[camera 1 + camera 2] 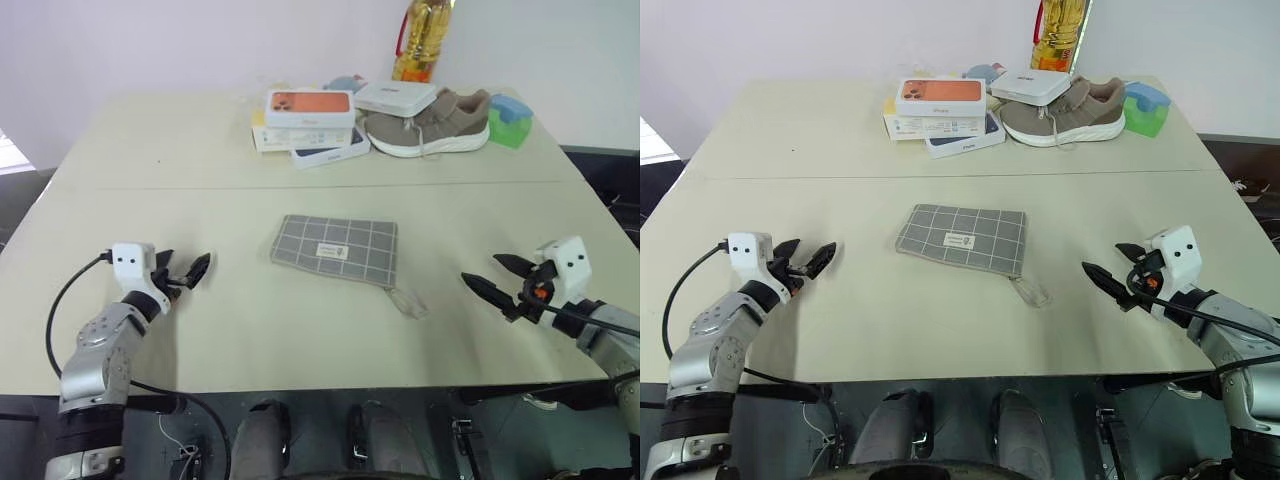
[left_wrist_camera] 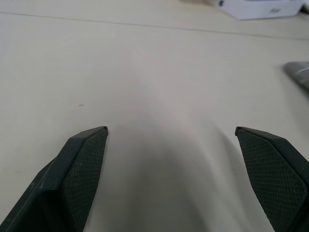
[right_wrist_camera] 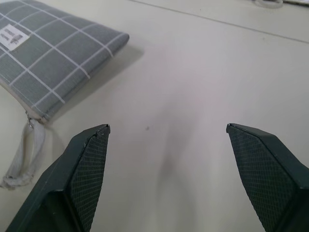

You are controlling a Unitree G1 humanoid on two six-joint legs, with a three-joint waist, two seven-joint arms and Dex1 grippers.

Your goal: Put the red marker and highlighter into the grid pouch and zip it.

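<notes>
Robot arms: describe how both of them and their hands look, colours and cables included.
Both forearms are silver-grey metal with rounded joint housings. Each ends in a white boxy wrist block with small dark dots, carrying a hand of two black, pointed fingers with a fine textured grip face. The left hand has a black cable looping from its wrist block down the arm. The right hand shows a small orange-red part and a black cable along the forearm.
</notes>
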